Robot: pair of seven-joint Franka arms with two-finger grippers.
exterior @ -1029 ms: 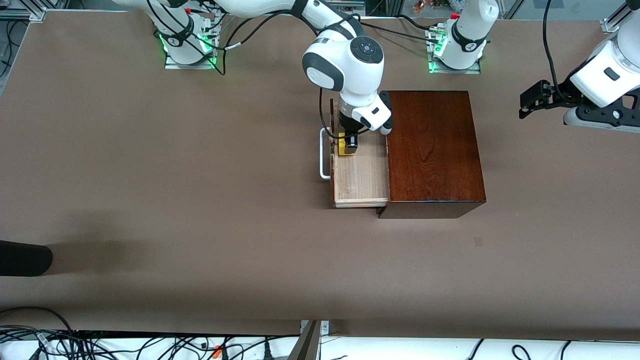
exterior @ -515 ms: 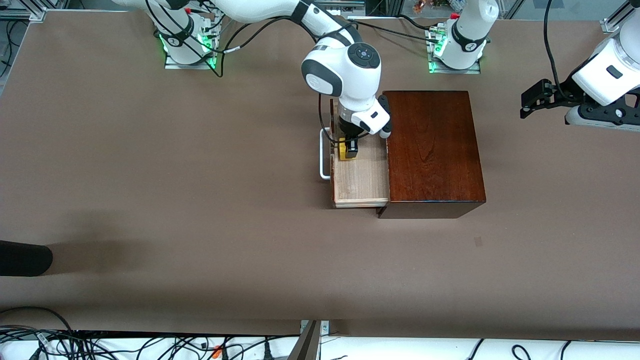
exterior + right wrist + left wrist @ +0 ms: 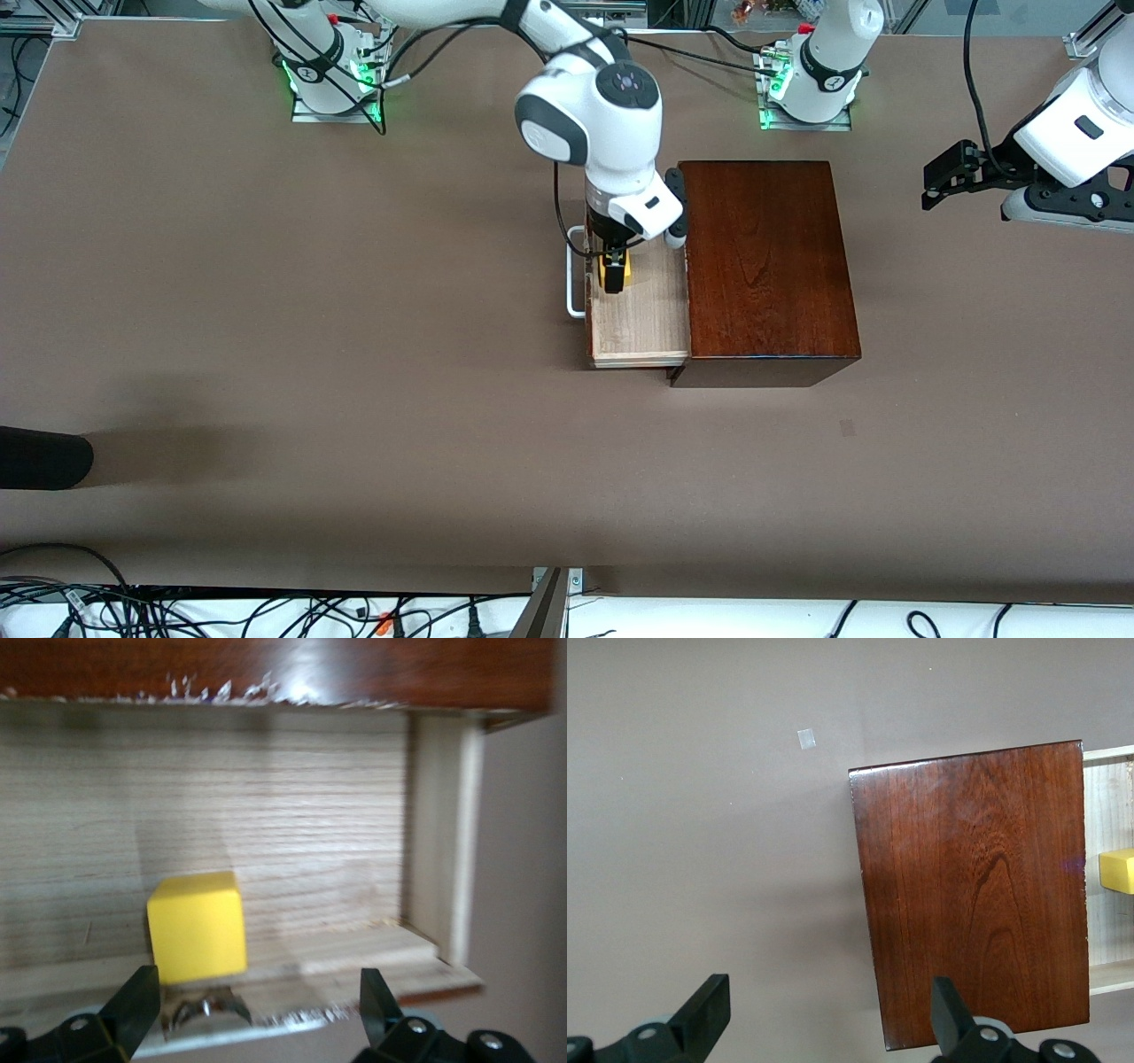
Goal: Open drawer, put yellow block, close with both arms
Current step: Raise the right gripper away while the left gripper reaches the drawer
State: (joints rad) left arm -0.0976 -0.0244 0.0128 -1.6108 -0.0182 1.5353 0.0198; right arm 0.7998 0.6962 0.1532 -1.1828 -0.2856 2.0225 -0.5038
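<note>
Because the drawer (image 3: 640,310) is pulled out of the mahogany box (image 3: 766,266) toward the right arm's end of the table, its pale wood tray lies bare from above — which is why the right gripper (image 3: 615,270) can hang straight over it. The yellow block (image 3: 197,926) sits on the tray floor close to the dark drawer front, just beside the white bar handle (image 3: 574,271). In the right wrist view the 2 black fingers (image 3: 133,1005) stand spread, 1 just beside the block and the other well apart from it, so nothing is pinched; I judge the block released and resting on its own. The left gripper (image 3: 828,1010) waits in the air over bare table toward the left arm's end, jaws wide apart and empty, its camera looking down on the box's glossy top. With the block inside, closing seems the step left — the handle side faces the right arm, while the left could steady the box against the push.
</note>
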